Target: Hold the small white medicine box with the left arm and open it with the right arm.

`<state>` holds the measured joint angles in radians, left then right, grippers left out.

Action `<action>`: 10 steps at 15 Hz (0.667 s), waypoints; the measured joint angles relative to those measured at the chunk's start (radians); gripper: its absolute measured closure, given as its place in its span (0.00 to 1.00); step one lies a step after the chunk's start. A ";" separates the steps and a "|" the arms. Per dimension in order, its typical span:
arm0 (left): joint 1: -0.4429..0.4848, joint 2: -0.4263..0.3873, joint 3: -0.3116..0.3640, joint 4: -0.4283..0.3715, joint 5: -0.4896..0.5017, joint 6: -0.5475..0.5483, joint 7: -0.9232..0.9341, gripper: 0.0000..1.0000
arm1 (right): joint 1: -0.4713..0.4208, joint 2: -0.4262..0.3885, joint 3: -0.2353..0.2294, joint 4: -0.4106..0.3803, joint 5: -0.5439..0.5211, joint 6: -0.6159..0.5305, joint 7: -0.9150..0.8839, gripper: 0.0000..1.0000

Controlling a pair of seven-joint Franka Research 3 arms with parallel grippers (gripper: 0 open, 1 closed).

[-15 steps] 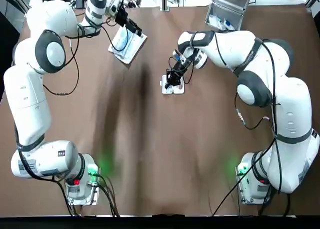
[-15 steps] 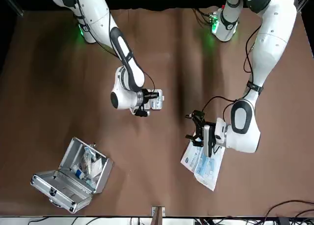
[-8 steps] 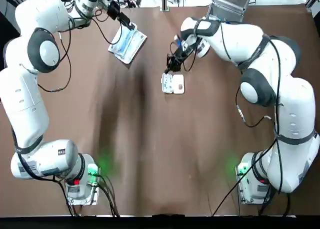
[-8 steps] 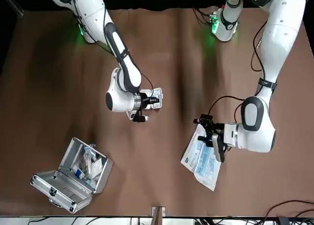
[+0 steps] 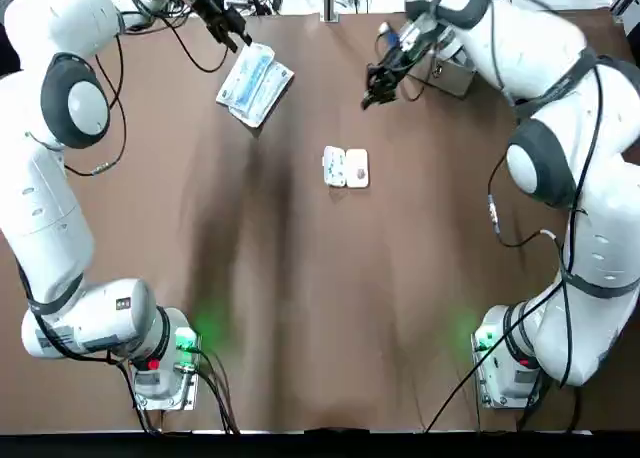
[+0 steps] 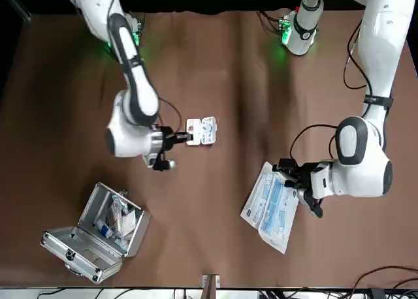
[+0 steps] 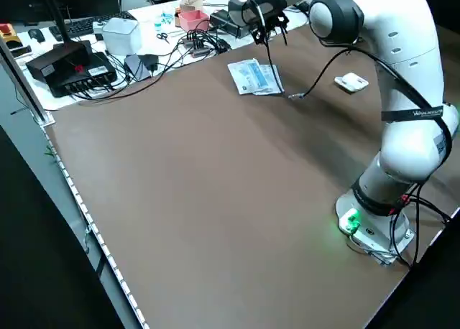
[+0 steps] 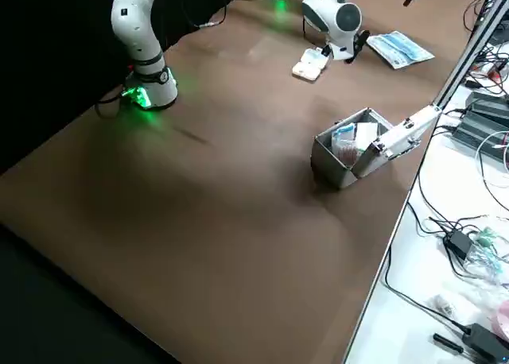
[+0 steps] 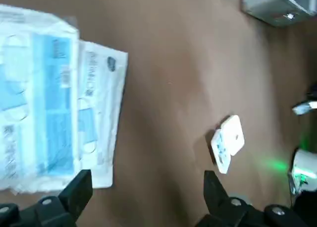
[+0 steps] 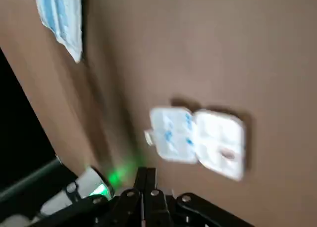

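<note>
Bare desk (image 5: 330,298) rings the box (image 5: 345,167); right gripper (image 5: 371,98) hangs at its 1 o'clock, mask pack (image 5: 254,83) at 10.

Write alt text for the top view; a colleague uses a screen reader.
The small white medicine box lies open, flat on the brown table, untouched. The right end effector hovers beyond it; the left end effector is by a blue-and-white packet.

Overhead and front views share the medicine box (image 5: 345,167).
</note>
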<state>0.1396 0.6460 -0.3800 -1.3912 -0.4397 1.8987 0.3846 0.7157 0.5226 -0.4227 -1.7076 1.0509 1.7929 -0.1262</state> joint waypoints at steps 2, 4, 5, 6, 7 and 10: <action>-0.001 -0.020 0.015 0.000 0.026 0.000 -0.060 0.00 | -0.010 -0.022 -0.099 0.032 -0.067 -0.167 -0.002 0.99; 0.000 -0.039 0.025 0.000 0.070 -0.002 -0.112 0.00 | -0.046 -0.034 -0.158 0.087 -0.123 -0.304 -0.002 0.99; 0.000 -0.049 0.030 0.000 0.098 -0.012 -0.140 0.00 | -0.073 -0.038 -0.169 0.118 -0.155 -0.351 -0.002 0.99; -0.001 -0.059 0.039 0.000 0.126 -0.029 -0.172 0.00 | -0.105 -0.040 -0.175 0.151 -0.194 -0.387 -0.002 0.99; -0.001 -0.071 0.053 0.000 0.151 -0.051 -0.200 0.00 | -0.138 -0.042 -0.177 0.184 -0.241 -0.415 -0.002 0.99; 0.001 -0.106 0.081 0.000 0.211 -0.102 -0.245 0.00 | -0.221 -0.043 -0.178 0.267 -0.345 -0.492 -0.004 0.98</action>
<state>0.1409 0.5402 -0.2992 -1.3917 -0.2283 1.7967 0.1397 0.4951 0.4794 -0.6004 -1.4407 0.7055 1.3008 -0.1301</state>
